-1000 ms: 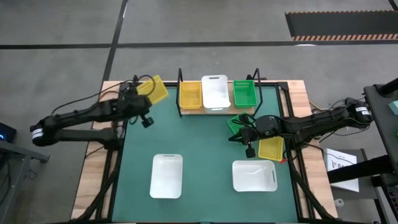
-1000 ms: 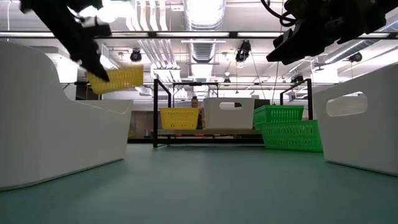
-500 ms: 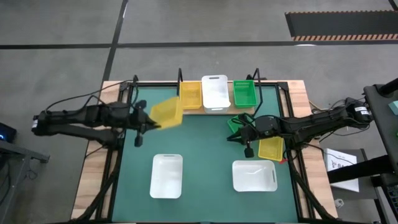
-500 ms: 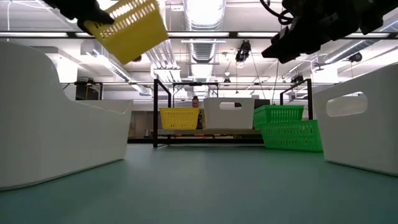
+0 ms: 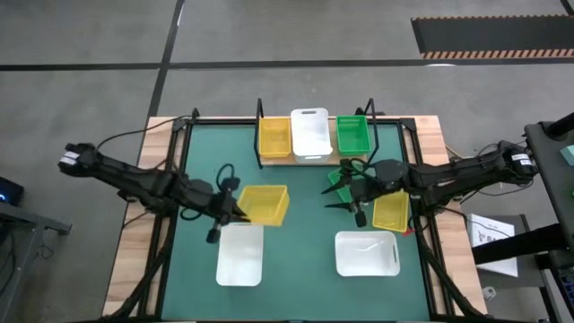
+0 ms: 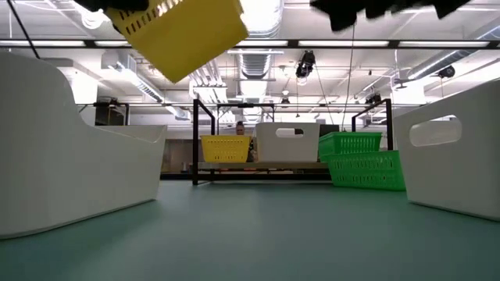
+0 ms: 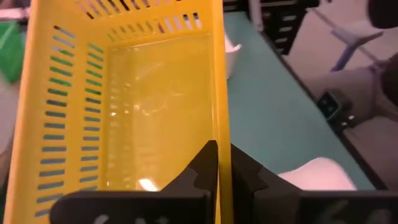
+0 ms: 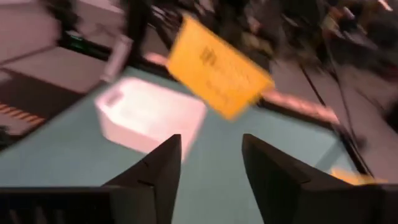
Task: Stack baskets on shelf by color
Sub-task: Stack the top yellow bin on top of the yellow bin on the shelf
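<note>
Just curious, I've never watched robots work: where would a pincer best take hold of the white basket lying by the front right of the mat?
Probably the white basket by a long wall's thin rim, from straight above: it sits upright, open side up.

left fingers (image 5: 235, 212) holding yellow basket (image 5: 264, 204), shelf (image 5: 314, 154) with three baskets

A glossy, slotted yellow plastic basket (image 7: 124, 99) catches the light, its floor shiny and faintly see-through, pinched on one wall by the matt black fingers of the left gripper (image 7: 221, 177). Smooth white plastic baskets (image 5: 239, 254) sit on a matt green table mat (image 5: 305, 193). The shelf (image 5: 314, 158) pairs pale wood with thin black metal posts. Raw light wood edges the table (image 5: 134, 251).
</note>
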Tool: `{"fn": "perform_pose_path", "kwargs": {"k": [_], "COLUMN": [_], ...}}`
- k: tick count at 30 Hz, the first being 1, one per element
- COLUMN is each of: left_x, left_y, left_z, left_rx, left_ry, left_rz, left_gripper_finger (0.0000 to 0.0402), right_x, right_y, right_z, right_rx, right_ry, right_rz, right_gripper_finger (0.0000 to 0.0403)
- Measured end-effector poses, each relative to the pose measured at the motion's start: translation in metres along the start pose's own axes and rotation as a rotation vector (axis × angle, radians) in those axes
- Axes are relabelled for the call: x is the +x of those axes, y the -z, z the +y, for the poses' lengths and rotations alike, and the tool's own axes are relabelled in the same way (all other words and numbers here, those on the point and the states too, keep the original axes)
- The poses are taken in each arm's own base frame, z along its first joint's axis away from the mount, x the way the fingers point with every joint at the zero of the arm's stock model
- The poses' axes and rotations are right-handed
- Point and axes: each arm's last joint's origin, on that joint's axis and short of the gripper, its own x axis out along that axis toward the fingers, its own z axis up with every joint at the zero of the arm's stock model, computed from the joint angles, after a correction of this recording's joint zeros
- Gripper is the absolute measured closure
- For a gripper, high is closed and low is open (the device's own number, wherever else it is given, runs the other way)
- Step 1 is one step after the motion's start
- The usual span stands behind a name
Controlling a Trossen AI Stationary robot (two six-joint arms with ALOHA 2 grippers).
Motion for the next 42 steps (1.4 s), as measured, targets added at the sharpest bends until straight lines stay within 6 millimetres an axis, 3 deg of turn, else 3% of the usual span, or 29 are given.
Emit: {"fn": "perform_pose_path", "kwargs": {"k": [5,11,20,25,33,37,42], "left_x": [0.019,0.041,0.06,0.059,0.057,0.057,0.057], "left_y": [-0.006,-0.007,-0.004,-0.005,-0.005,-0.005,-0.004], "left_z": [-0.009,-0.012,-0.013,-0.013,-0.013,-0.013,-0.013], "left_rx": [0.016,0.019,0.026,0.03,0.084,0.101,0.1], "left_ry": [0.037,0.044,0.039,0.039,0.037,0.035,0.035], "left_rz": [-0.063,-0.084,-0.041,-0.05,-0.055,-0.055,-0.05], "left_gripper_finger": [0.0402,0.0402,0.0402,0.0402,0.0402,0.0402,0.0399], "right_x": [-0.004,0.009,0.063,0.088,0.117,0.122,0.124], "right_y": [-0.033,-0.051,-0.059,-0.052,-0.046,-0.048,-0.046], "right_z": [-0.005,-0.011,-0.025,-0.034,-0.042,-0.042,-0.042], "right_rx": [-0.08,-0.116,-0.122,-0.068,-0.076,-0.115,-0.129], "right_ry": [-0.113,-0.161,-0.319,-0.511,-0.634,-0.682,-0.691], "right_rz": [-0.088,-0.063,0.075,0.148,0.164,0.155,0.164], "right_gripper_finger": [0.0219,0.0215,0.0215,0.0215,0.0218,0.0253,0.034]}}
